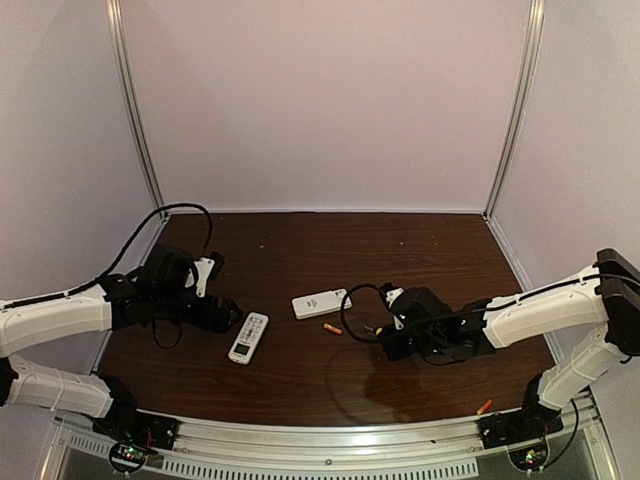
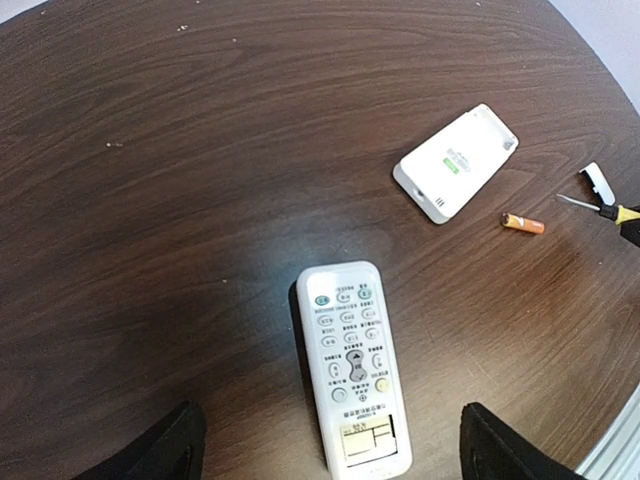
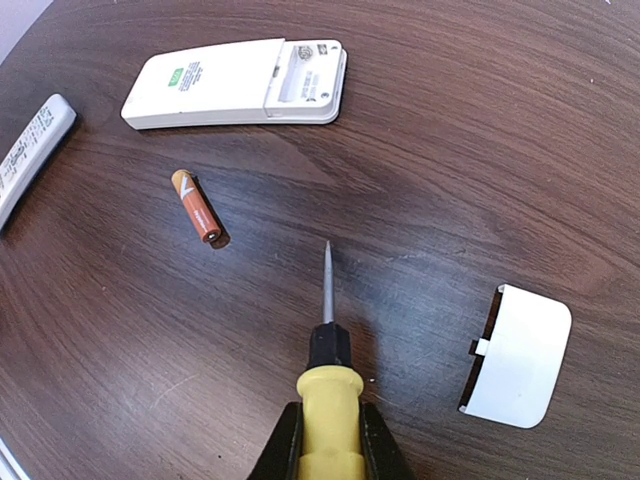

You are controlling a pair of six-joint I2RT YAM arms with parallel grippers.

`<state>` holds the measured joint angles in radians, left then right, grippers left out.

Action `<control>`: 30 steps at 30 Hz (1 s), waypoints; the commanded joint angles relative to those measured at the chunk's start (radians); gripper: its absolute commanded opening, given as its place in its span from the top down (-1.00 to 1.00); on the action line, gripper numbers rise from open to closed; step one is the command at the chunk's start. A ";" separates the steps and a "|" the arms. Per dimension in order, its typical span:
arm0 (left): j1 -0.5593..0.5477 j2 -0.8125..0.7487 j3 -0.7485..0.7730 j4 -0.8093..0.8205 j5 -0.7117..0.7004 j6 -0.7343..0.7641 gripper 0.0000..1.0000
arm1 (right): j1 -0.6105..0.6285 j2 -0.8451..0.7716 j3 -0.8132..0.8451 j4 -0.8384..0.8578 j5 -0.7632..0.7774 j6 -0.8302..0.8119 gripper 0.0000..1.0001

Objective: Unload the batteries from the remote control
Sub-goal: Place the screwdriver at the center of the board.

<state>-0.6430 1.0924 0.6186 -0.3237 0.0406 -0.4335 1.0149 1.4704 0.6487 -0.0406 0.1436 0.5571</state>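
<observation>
1. The face-down remote (image 3: pixel 235 82) carries a small green label on its white back. The print on it is too small to read in any view.
2. The face-up remote (image 2: pixel 352 365) shows rows of labelled buttons, a green one at the top left, and a display panel at its near end. Its lettering cannot be read either.
3. A battery (image 3: pixel 196 206), orange with a paler band at one end, lies on the dark wood worktop (image 1: pixel 300 250). It is near the face-down remote but apart from it.
4. Only the top view shows the second battery (image 1: pixel 485 406), which lies at the worktop's near edge by the right arm's base.
5. Only the right wrist view shows the face-down remote's battery bay uncovered. The white cover (image 3: pixel 515 355) lies loose, well apart from that remote.
6. The right end effector (image 3: pixel 330 445) is clamped on the yellow handle of a screwdriver (image 3: pixel 329 385). The screwdriver's tip points toward the face-down remote and touches neither the remote nor the battery.
7. The left end effector (image 2: pixel 335 455) has its fingers spread wide apart, gripping nothing. The near end of the face-up remote lies between them in the left wrist view.
</observation>
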 commanded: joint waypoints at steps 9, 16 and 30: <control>-0.001 0.025 -0.051 -0.012 0.034 -0.057 -0.78 | 0.005 0.116 0.034 -0.074 -0.010 0.037 0.93; -0.010 0.064 -0.057 -0.010 0.039 -0.066 -0.78 | 0.006 0.143 0.047 -0.063 -0.026 0.041 0.79; -0.086 0.133 -0.060 0.004 -0.023 -0.049 -0.77 | 0.005 0.181 0.089 -0.088 -0.041 0.051 0.54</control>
<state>-0.6910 1.2030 0.5537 -0.3405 0.0528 -0.4850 1.0168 1.6276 0.7185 -0.0654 0.1123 0.5991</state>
